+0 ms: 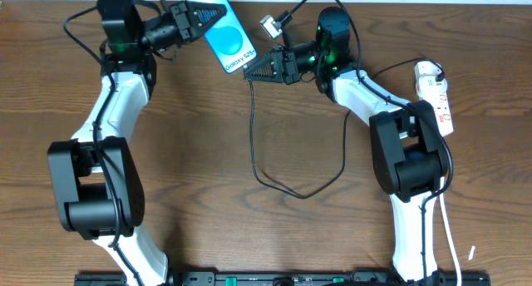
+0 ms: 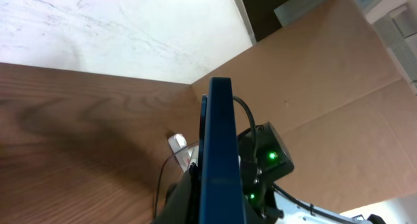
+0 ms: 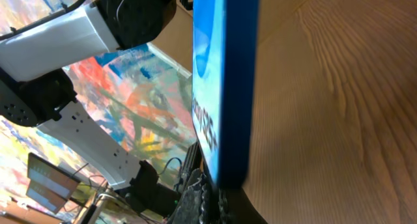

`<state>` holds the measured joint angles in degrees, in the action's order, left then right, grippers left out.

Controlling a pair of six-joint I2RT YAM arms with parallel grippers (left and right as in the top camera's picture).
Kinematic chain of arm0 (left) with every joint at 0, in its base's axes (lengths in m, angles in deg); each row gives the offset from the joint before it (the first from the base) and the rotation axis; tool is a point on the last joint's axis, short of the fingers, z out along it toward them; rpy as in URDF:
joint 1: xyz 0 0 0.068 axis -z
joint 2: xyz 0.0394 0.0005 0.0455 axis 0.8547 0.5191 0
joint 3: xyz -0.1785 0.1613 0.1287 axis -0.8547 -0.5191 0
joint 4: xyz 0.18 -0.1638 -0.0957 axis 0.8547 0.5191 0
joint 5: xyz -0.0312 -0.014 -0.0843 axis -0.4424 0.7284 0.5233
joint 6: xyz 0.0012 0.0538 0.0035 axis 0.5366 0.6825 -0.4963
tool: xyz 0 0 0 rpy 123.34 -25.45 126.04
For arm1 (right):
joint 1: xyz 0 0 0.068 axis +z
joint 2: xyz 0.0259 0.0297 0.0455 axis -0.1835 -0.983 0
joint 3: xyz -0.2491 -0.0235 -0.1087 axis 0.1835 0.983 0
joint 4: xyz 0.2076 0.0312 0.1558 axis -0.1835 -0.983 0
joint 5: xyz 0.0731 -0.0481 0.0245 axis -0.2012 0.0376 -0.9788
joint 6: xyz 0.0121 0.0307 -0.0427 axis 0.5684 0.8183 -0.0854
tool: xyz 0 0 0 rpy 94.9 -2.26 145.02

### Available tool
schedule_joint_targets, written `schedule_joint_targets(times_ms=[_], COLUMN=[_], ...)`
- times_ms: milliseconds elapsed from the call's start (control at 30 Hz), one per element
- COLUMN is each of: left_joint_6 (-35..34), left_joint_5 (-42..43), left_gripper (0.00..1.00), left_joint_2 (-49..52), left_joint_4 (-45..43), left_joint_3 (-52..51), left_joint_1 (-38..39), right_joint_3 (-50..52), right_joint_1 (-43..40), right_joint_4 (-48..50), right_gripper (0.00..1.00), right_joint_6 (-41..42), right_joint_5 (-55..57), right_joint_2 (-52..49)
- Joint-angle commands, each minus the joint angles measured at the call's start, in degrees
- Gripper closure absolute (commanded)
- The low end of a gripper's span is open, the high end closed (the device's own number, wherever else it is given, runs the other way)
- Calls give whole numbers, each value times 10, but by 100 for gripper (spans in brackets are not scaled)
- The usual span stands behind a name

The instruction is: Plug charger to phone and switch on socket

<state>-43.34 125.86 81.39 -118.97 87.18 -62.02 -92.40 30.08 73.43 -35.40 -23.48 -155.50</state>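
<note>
Seen from overhead, two white-and-black robot arms reach across a brown wooden surface [image 1: 208,170]. The left pincer [image 1: 204,18] is closed on the upper end of the phone [image 1: 230,38]. The phone extends away from the fingers, tilted, its pale screen with a bright blue circle and dark lettering facing up.

In the left wrist view the phone [image 2: 220,152] appears edge-on, a dark blue bar running straight out from the pincer.

The right pincer [image 1: 252,74] points at the phone's free lower end, its tips just beside that end. Its fingers taper to a closed point around the end of the charger [image 1: 253,136]. This thin black cable drops from the tips, loops across the surface below the pincer, then climbs back beside the right arm. Whether the plug tip is inside the phone cannot be told.

In the right wrist view the phone [image 3: 225,87] fills the middle, its lower end just above the dark fingers.

The socket [image 1: 438,99], a narrow white strip, lies well behind the right pincer, beside that arm's elbow. A small pale camera is mounted on the right pincer, near the phone.
</note>
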Motion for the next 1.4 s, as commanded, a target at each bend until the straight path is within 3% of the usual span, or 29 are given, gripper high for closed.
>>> schedule_joint_targets(times_ms=[0, 900, 1067, 1367], left_joint_6=[-10, -10, -10, -9], left_joint_5=[77, 58, 59, 58], left_gripper=[93, 92, 93, 93], left_joint_2=[-21, -21, -21, -21], left_joint_4=[0, -5, -5, -5], left_joint_3=[8, 8, 8, 8], left_joint_1=[0, 0, 0, 0], right_joint_3=[-4, -4, -4, -4], right_joint_1=[-13, -23, -44, -78], right_joint_4=[3, -26, -136, -491], right_gripper=[99, 99, 99, 99], right_joint_6=[6, -2, -50, -215], right_joint_5=[-7, 9, 83, 389], right_joint_2=[10, 8, 8, 8])
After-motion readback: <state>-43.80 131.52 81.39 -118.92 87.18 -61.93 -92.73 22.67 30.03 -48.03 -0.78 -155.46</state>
